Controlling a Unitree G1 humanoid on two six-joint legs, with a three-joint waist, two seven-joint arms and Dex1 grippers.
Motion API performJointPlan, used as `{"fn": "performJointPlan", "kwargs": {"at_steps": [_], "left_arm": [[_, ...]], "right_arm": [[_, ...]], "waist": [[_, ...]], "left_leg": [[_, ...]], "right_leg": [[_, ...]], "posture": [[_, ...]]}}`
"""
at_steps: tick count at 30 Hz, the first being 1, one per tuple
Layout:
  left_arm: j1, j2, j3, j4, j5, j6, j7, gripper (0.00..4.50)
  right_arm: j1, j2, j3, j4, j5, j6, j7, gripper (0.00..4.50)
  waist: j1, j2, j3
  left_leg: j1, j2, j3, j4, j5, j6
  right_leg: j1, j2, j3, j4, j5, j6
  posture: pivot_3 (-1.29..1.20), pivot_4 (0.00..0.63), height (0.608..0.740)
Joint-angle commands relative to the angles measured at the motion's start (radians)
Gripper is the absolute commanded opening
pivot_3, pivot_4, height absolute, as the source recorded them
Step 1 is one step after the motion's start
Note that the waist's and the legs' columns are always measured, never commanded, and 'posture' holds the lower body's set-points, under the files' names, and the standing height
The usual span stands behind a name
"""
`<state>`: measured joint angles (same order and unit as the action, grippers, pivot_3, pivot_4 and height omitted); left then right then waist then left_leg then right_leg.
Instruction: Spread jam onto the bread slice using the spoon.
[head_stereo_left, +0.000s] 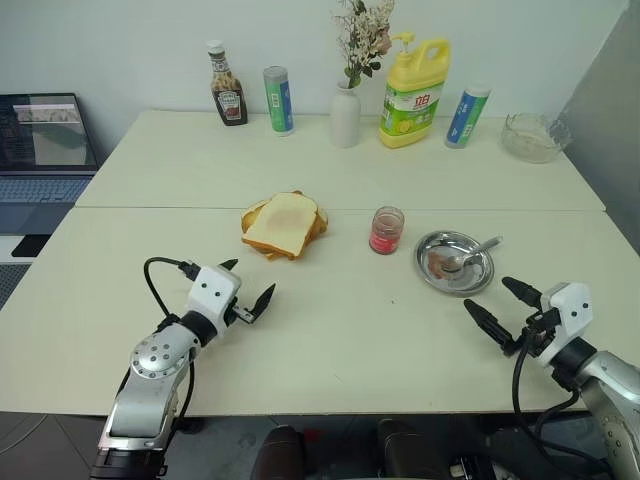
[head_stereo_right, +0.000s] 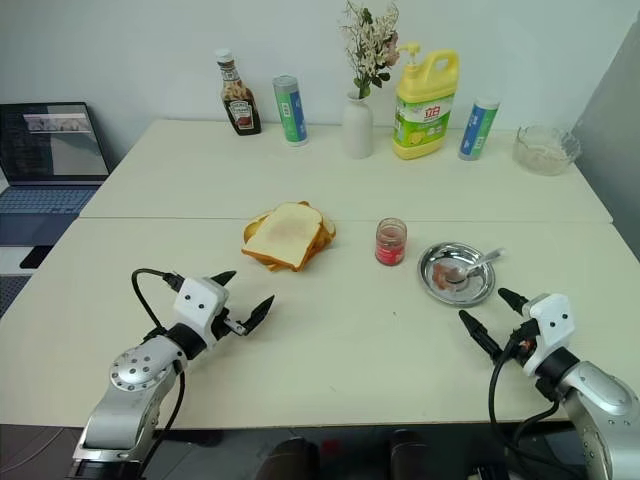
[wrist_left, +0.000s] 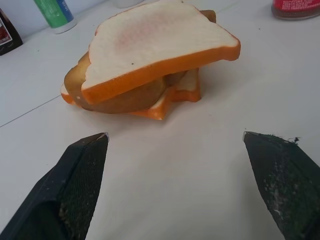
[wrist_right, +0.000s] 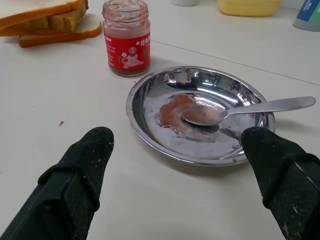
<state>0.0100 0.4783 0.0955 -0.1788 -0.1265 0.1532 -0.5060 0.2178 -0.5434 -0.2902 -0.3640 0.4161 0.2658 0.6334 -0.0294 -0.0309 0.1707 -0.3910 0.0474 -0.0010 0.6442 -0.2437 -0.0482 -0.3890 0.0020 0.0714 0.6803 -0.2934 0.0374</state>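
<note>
Steel dish (head_stereo_left: 455, 262) at the table's three o'clock carries the spoon (head_stereo_left: 470, 252), bowl in a jam smear, handle over the rim toward two o'clock. We judge the main risk here: a grasp on that thin, shiny handle could slip or drag the light dish along. The jam jar (head_stereo_left: 386, 230) stands just beside the dish at its nine o'clock, lid off; a careless reach could topple it. The bread slice (head_stereo_left: 284, 222) tops a loose stack at centre. The left gripper (head_stereo_left: 246, 288), at seven o'clock, and the right gripper (head_stereo_left: 503, 309), at five o'clock, both hover low, spread wide and empty.

Left wrist view: we see the black fingers (wrist_left: 75, 185) parted wide, aimed at the slice (wrist_left: 155, 40), which overhangs the stack and could slide under pressure.

Right wrist view: the fingers (wrist_right: 80, 180) bracket the dish (wrist_right: 150, 95), with the spoon (wrist_right: 240, 110) between them and ahead.
</note>
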Motion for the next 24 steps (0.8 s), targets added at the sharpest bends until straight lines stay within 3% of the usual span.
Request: {"fn": "performJointPlan", "kwargs": {"at_steps": [1,9,24], "left_arm": [[0.004,0.017,0.035,-0.028,-0.016,-0.003,-0.003,4.50],[0.015,0.029,0.046,-0.036,0.051,-0.014,0.061,4.50],[0.017,0.064,0.111,-0.072,-0.056,-0.001,-0.020,4.50]], "right_arm": [[-0.005,0.000,0.001,-0.018,0.002,-0.025,0.012,4.47],[-0.003,0.013,0.042,-0.034,-0.004,-0.018,0.002,4.47],[-0.029,0.008,0.066,-0.078,0.000,0.008,-0.015,4.47]], "waist": [[0.000,0.000,0.000],[0.000,0.000,0.000],[0.000,0.000,0.000]], "left_leg": [[0.000,0.000,0.000,0.000,0.000,0.000],[0.000,0.000,0.000,0.000,0.000,0.000],[0.000,0.000,0.000,0.000,0.000,0.000]], "right_leg": [[0.000,0.000,0.000,0.000,0.000,0.000],[0.000,0.000,0.000,0.000,0.000,0.000],[0.000,0.000,0.000,0.000,0.000,0.000]], "posture": [[0.00,0.150,0.740],[0.00,0.150,0.740],[0.00,0.150,0.740]]}}
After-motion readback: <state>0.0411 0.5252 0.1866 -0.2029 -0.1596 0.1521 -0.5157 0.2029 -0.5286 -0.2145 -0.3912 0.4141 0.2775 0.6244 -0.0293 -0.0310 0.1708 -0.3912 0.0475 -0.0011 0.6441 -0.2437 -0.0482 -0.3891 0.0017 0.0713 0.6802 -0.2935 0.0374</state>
